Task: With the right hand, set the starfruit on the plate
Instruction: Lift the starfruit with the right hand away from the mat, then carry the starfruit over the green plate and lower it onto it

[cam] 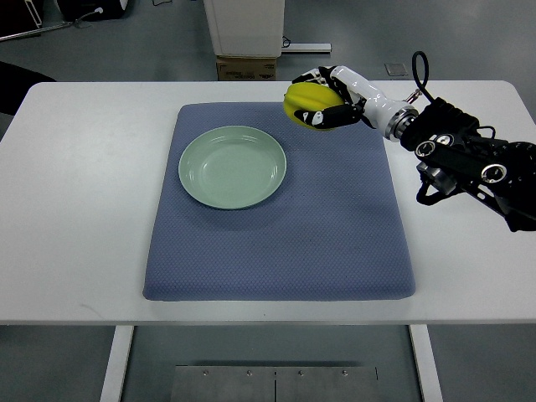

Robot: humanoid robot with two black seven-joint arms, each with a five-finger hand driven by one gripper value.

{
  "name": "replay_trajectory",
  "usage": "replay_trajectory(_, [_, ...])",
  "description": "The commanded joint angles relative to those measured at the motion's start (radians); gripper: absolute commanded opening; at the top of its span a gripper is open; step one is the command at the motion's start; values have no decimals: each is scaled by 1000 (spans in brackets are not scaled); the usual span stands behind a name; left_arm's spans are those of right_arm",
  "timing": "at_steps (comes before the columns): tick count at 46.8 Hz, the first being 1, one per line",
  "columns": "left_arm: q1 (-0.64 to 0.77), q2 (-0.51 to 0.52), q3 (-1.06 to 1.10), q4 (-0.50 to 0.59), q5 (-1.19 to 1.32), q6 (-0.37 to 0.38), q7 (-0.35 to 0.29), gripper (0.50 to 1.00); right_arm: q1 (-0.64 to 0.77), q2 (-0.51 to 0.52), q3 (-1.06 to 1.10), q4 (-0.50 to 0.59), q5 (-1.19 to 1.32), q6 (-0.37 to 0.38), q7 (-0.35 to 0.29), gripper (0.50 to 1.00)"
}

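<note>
White table (75, 209) fills most of the view, and its front edge is closest to us. On it lies a big blue mat (276, 251). A round, pale green plate (232, 167) sits on the left part of the mat. The right hand (335, 96) comes in from the right side, with its fingers wrapped tight around the yellow starfruit (314, 107). The starfruit is near the back edge of the mat, just to the right of the plate and not on it.
</note>
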Motion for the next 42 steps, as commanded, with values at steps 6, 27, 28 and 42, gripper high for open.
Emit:
replay_trajectory(6, [-2,0,-1,0,0,-1,0,1000,31,33,0,-1,33,6,1,504])
replay_trajectory(27, [0,0,-1,0,0,-1,0,1000,50,174,-1,-36,34,23,1,512])
replay_trajectory(28, [-2,0,-1,0,0,-1,0,1000,48,180,-3,-39,33,23,1,514])
replay_trajectory(42, [0,0,-1,0,0,-1,0,1000,16,246,-11,-61,31,24,3,523])
